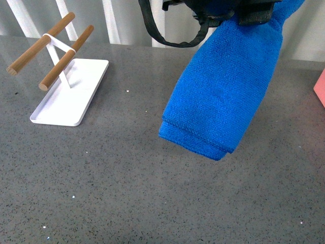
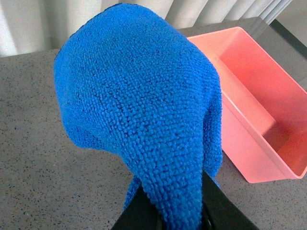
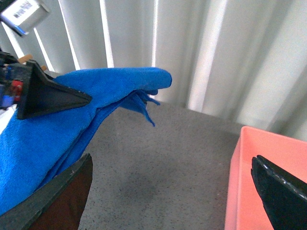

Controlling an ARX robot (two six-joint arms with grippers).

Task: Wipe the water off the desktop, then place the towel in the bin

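Observation:
The blue towel (image 1: 223,91) hangs in folded layers above the dark speckled desktop (image 1: 127,183), its lower edge clear of the surface. My left gripper (image 1: 223,10) is shut on its upper end at the top of the front view. In the left wrist view the towel (image 2: 139,105) bulges out from between the black jaws of the gripper (image 2: 177,211). The pink bin (image 2: 259,120) stands just beside it, empty inside. My right gripper (image 3: 170,191) is open over the desktop between the towel (image 3: 72,110) and the bin (image 3: 254,182). I cannot make out any water on the speckled surface.
A white tray (image 1: 71,96) carrying a rack of two wooden rods (image 1: 66,58) stands at the back left of the desktop. Only a corner of the bin (image 1: 320,86) shows at the right edge of the front view. White vertical slats (image 3: 201,48) close off the far side.

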